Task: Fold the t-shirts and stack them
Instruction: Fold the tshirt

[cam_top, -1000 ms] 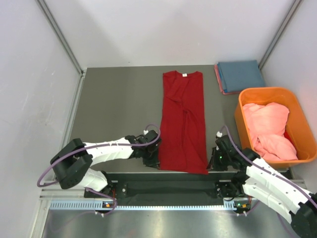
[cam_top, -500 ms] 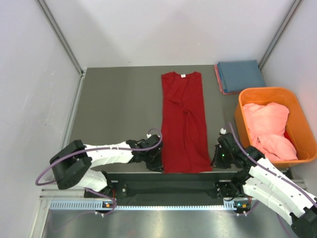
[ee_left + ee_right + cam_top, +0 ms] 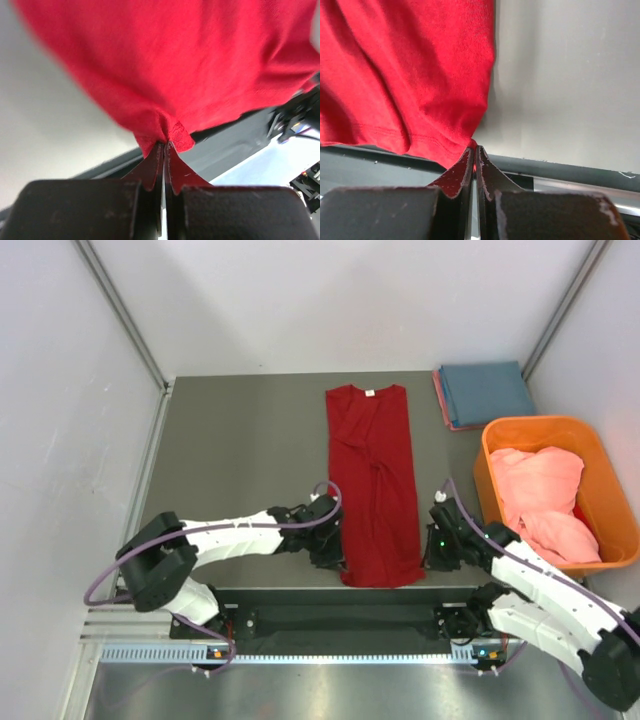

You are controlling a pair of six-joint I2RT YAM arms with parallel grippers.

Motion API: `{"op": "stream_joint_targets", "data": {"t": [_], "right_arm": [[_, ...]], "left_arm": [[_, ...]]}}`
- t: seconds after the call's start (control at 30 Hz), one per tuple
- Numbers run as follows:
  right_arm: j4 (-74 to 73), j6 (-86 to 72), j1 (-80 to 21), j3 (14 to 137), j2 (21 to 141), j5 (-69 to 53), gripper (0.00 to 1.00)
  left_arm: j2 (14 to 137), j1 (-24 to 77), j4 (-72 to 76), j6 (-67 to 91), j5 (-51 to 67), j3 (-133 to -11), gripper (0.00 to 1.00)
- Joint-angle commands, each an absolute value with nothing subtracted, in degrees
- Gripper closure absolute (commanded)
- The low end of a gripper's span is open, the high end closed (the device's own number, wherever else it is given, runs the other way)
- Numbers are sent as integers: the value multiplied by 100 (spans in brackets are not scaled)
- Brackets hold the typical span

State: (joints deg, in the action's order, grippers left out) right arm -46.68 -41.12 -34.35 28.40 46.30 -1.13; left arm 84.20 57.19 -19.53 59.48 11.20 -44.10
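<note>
- Progress is looking like roughly the middle. A blue shirt (image 3: 490, 388) is sitting folded at the far right corner of the tabletop (image 3: 240, 460), with a salmon-pink edge (image 3: 438, 392) peeking out from under it, so I'm guessing two are done.
- The red shirt (image 3: 372, 480) is lying in the middle of the tabletop, narrowed into a long strip. Its collar and small white label (image 3: 371, 392) are sitting at the far end, and the hem is lying right at the near edge.
- The left fingers (image 3: 148, 172) are clenching the near-left hem corner and the right fingers (image 3: 459, 175) are clamping the near-right one. Both wrist views are showing cloth nipped between closed tips.
- I'm reckoning what's left for this one is the end-to-end fold, then stacking it on the blue one.
- More pink cloth (image 3: 540, 495) is sitting bunched up in the orange tub (image 3: 488, 475), so there's probably more waiting.
- The red cloth is looking soft and a bit rumpled, with a crease running down the middle.
</note>
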Motion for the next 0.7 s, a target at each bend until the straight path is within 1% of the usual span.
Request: {"op": "stream_joint_targets", "data": {"t": [0.0, 0.23, 0.3, 0.33, 0.37, 0.5, 0.67], "right_arm": [[-4140, -3894, -3480, 3426, 5105, -26, 100], [-3692, -3481, -3349, 4464, 6589, 395, 100], [-3604, -3279, -3244, 4789, 6889, 510, 100], [-3534, -3122, -3121, 5025, 7186, 440, 100], [-3533, -3042, -3085, 5027, 7355, 448, 100], [-3507, -2655, -2936, 5903, 8137, 422, 100], [-3726, -2260, -2778, 6845, 9113, 667, 100]], "left_arm": [[8771, 5476, -2065, 5740, 1256, -4921, 100], [9464, 4546, -2390, 5063, 1371, -6010, 100], [9667, 4334, -2391, 4897, 1546, -6230, 100], [9885, 4168, -2399, 4817, 1817, -6492, 100], [10001, 4114, -2426, 4721, 1845, -6643, 100], [10485, 3885, -2680, 4360, 1934, -7434, 100], [10985, 3586, -2882, 4122, 1618, -8436, 100]]}}
